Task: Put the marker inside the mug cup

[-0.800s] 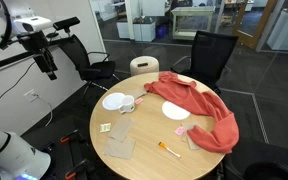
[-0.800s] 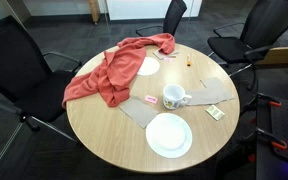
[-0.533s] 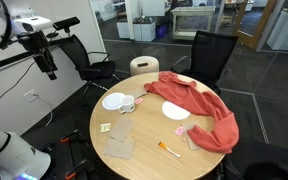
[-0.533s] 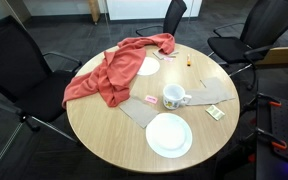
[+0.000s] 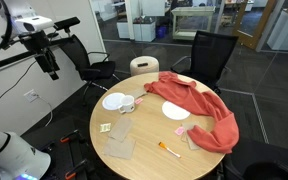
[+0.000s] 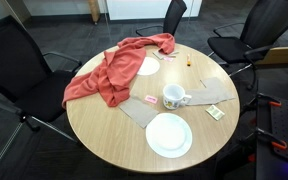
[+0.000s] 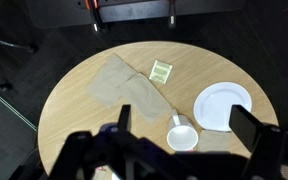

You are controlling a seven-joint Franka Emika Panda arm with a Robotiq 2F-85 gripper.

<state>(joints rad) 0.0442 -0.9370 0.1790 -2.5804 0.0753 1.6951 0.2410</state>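
Note:
The orange marker (image 5: 169,150) lies on the round wooden table (image 5: 144,160) near its front edge, beside the red cloth; in an exterior view it is a tiny orange stick (image 6: 189,62). It is out of the wrist view. The white mug (image 5: 128,104) stands next to the white plate (image 5: 114,101), and both show in an exterior view, the mug (image 6: 174,97) and the plate (image 6: 169,134). My gripper (image 5: 50,68) hangs high off the table's side, open and empty. In the wrist view the gripper (image 7: 185,120) frames the mug (image 7: 182,136) far below.
A red cloth (image 5: 199,108) covers one side of the table, partly over a white disc (image 5: 176,112). Opaque brown sheets (image 7: 124,88), a small pink-white card (image 6: 146,100) and a yellowish card (image 7: 161,70) lie near the mug. Black chairs (image 5: 209,55) ring the table.

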